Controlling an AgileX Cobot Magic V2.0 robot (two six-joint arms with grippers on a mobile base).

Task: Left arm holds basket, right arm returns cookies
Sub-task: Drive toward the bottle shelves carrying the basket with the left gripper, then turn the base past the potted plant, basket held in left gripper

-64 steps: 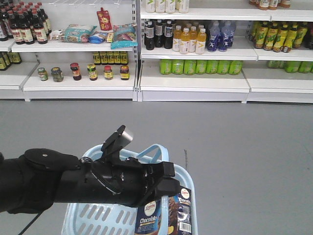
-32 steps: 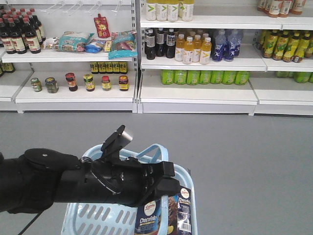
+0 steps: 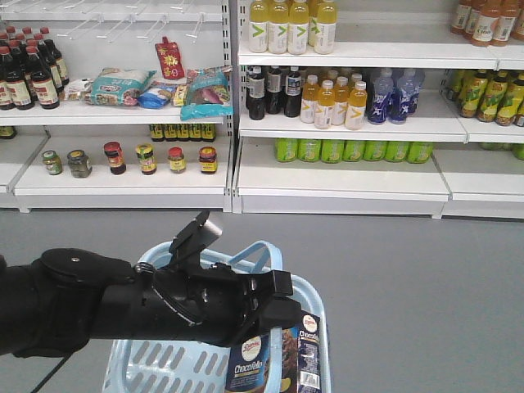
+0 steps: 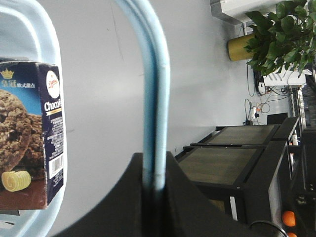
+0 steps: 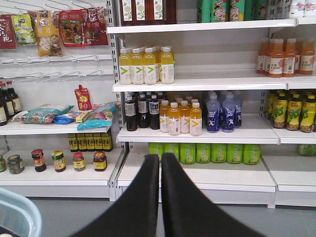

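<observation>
My left arm (image 3: 90,307) reaches across the lower front view. Its left gripper (image 3: 278,301) is shut on the loop handles of the light blue basket (image 3: 321,304). In the left wrist view the black jaws of the left gripper (image 4: 154,158) pinch the blue handle (image 4: 154,79). The cookies (image 3: 278,360), a dark navy and brown box, stand upright in the basket's right end, with the cookie picture on the box (image 4: 29,133) showing. My right gripper (image 5: 160,157) is shut with nothing between its fingers and points at the shelves. A corner of the basket (image 5: 17,213) shows at the lower left.
White store shelves (image 3: 344,176) stand ahead across grey floor (image 3: 409,270). They hold yellow drink bottles (image 5: 146,65), dark bottles (image 3: 270,82), green cans (image 3: 352,150), jars (image 3: 143,157) and snack bags (image 3: 119,86). A potted plant (image 4: 281,34) and black table (image 4: 232,158) lie behind.
The shelves have slid downward in the front view and look nearer. The left arm, basket and cookie box keep the same place in the view.
</observation>
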